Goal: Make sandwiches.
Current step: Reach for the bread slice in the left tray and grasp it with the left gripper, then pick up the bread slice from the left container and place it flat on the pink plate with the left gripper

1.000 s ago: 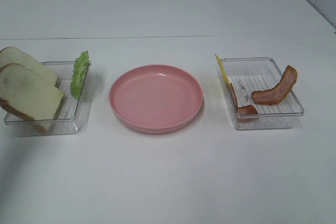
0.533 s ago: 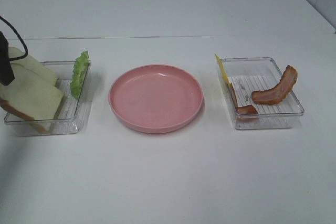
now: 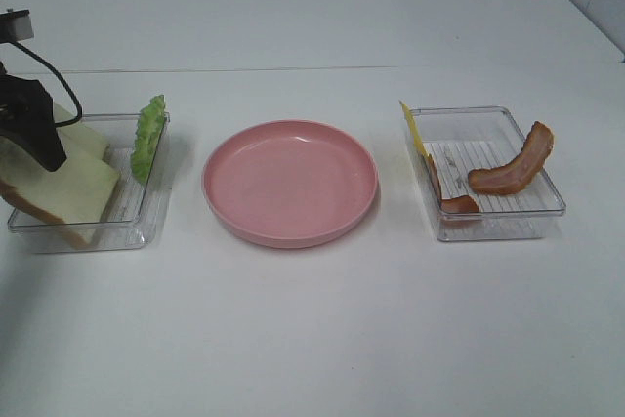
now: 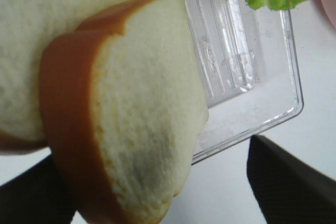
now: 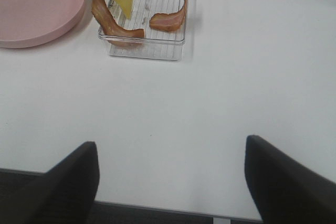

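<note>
Fetching the first bread slice is the step in hand. The left pincer (image 3: pixel 39 131) hangs over the left tray (image 3: pixel 127 234), at nine o'clock from the pink plate (image 3: pixel 290 183). Its jaws are apart and straddle the front bread slice (image 4: pixel 147 119), not clamped on it. The lettuce (image 3: pixel 148 139) leans on the tray wall nearest the plate. The plate is bare, so no stack is begun. The right pincer (image 5: pixel 170 156) hovers, jaws apart, over bare counter (image 5: pixel 236 77), apart from the right tray (image 3: pixel 552 204) at three o'clock, which holds bacon strips (image 3: pixel 513 165) and cheese (image 3: pixel 413 129). The next move probably calls for closing across the crust, lifting, and carrying the slice to the plate.
</note>
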`<state>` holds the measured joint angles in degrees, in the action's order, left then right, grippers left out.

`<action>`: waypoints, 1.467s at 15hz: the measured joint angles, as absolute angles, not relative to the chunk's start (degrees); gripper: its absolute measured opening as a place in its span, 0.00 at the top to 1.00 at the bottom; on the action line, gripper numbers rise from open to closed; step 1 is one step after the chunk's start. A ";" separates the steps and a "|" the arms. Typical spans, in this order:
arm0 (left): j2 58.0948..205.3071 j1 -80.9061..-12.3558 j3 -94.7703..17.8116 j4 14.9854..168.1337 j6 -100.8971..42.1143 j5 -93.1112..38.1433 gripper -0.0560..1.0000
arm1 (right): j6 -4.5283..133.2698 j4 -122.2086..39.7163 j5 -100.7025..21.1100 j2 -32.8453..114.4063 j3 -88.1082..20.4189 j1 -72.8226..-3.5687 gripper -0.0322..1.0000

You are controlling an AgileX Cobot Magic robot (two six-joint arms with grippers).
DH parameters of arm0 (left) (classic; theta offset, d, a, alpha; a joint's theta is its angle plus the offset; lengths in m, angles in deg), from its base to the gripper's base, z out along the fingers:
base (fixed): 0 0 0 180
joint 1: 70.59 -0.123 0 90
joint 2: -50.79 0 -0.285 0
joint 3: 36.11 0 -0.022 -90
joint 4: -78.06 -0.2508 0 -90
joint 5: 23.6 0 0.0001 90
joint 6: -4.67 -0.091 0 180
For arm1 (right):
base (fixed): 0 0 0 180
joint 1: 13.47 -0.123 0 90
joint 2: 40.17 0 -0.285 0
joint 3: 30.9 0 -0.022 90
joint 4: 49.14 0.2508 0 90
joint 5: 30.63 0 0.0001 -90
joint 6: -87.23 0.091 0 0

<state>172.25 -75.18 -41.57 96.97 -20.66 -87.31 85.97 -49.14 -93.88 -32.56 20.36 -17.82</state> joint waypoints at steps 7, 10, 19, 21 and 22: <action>172.25 -75.18 -41.57 98.46 -21.23 -86.91 0.42 | 85.97 -49.14 -93.88 -32.56 20.36 -17.82 0.24; 172.25 -75.18 -41.57 98.57 -20.60 -86.28 0.65 | 85.97 -49.14 -93.88 -32.56 20.36 -17.82 0.24; 172.25 -75.18 -41.57 98.92 -13.09 -85.02 0.75 | 85.97 -49.14 -93.88 -32.56 20.36 -17.82 0.24; 172.25 -75.18 -41.68 99.09 -12.98 -85.25 0.75 | 85.97 -49.14 -93.88 -32.56 20.36 -17.82 0.24; 172.08 -75.18 -41.97 99.32 -12.98 -85.37 0.75 | 85.97 -49.14 -93.88 -32.56 20.36 -17.82 0.24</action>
<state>172.08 -75.18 -41.97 99.32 -12.98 -85.37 85.97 -49.14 -93.88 -32.56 20.36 -17.82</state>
